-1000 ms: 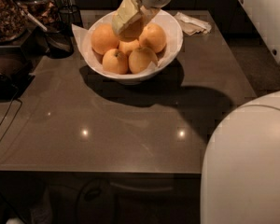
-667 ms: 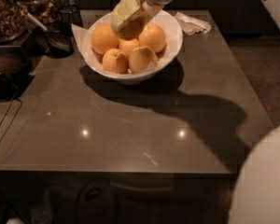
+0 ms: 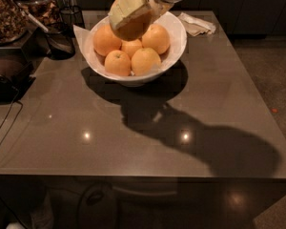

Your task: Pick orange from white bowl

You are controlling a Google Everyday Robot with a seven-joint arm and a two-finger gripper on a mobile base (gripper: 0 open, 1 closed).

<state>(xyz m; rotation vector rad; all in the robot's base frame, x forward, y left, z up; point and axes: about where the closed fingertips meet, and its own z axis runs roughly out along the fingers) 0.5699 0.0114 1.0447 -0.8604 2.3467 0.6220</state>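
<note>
The white bowl (image 3: 178, 34) stands at the back middle of the dark table, lined with white paper. Several oranges lie in it, among them one at the left (image 3: 107, 40) and one at the right (image 3: 156, 38). My gripper (image 3: 131, 22) reaches down from the top edge over the bowl's back part. Its pale fingers (image 3: 126, 6) are closed around the orange (image 3: 131, 31), which is in shadow and held just above the other fruits.
A dark wire basket (image 3: 61, 41) and a container of dried pieces (image 3: 5, 13) stand at the back left, with a black appliance (image 3: 7, 78) and its cable at the left edge. A crumpled napkin (image 3: 196, 25) lies right of the bowl.
The gripper has risen a little out of the bowl with the orange in it. The white arm body that filled the right side has left the view.
</note>
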